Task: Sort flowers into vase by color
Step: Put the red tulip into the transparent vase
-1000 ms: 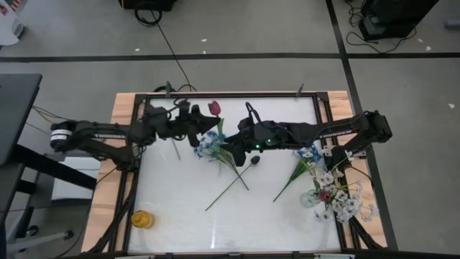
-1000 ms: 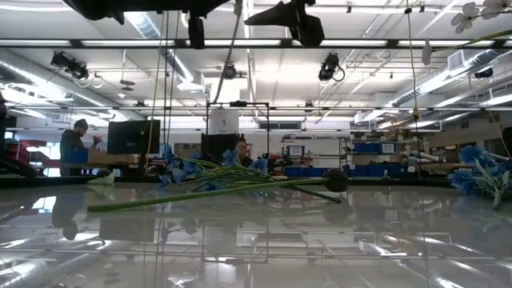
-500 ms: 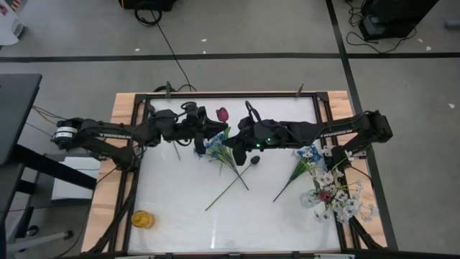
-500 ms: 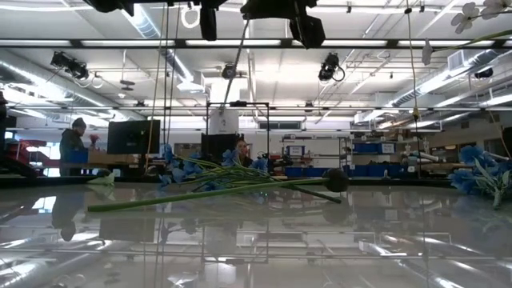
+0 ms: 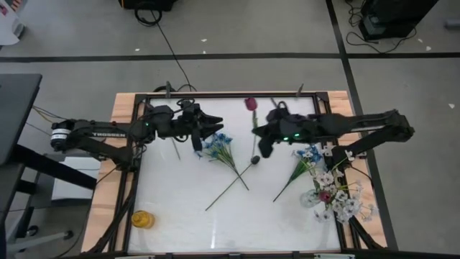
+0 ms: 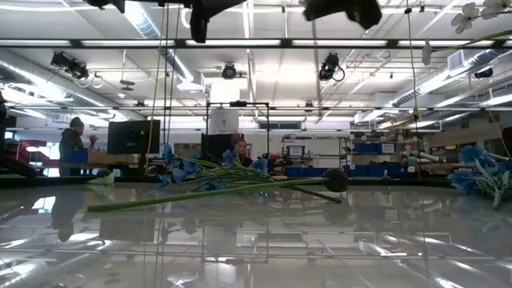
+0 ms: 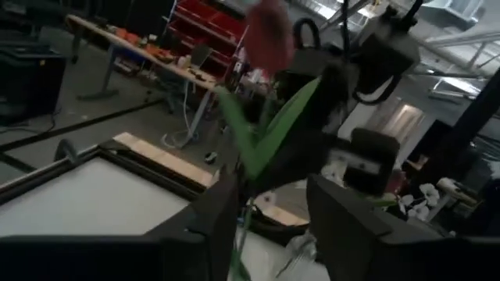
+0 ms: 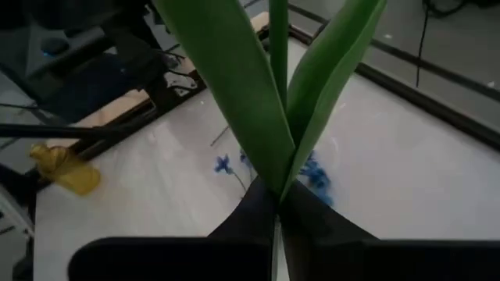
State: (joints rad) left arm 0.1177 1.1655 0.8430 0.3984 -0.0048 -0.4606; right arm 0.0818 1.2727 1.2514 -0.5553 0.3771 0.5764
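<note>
The tulip (image 5: pixel 251 104) is hanging above the far middle of the bench (image 5: pixel 180 216), and I am seeing its stem pinched in my right pincer (image 5: pixel 259 134). From the right wrist, the fingers are closing tight on the stem just below two long green leaves (image 8: pixel 258 101). My left pincer (image 5: pixel 213 126) is standing just to the tulip's left, also above the bench, with its jaws parted and nothing between them; in the left wrist view the red bud (image 7: pixel 269 39) and leaves are sitting beyond my open fingers (image 7: pixel 344 226), apart from them.

A blue bunch (image 5: pixel 215 144) is lying on the bench under the left pincer, its stem running toward the middle. A blackish bud (image 5: pixel 254 160) on a long stem is lying crossed over that stem. Another blue bunch (image 5: pixel 309 155) is lying near the right side. A vase (image 5: pixel 327 198) with white and pale sprays is standing at the right edge. A small yellow thing (image 5: pixel 142 219) is sitting in the near left corner.
</note>
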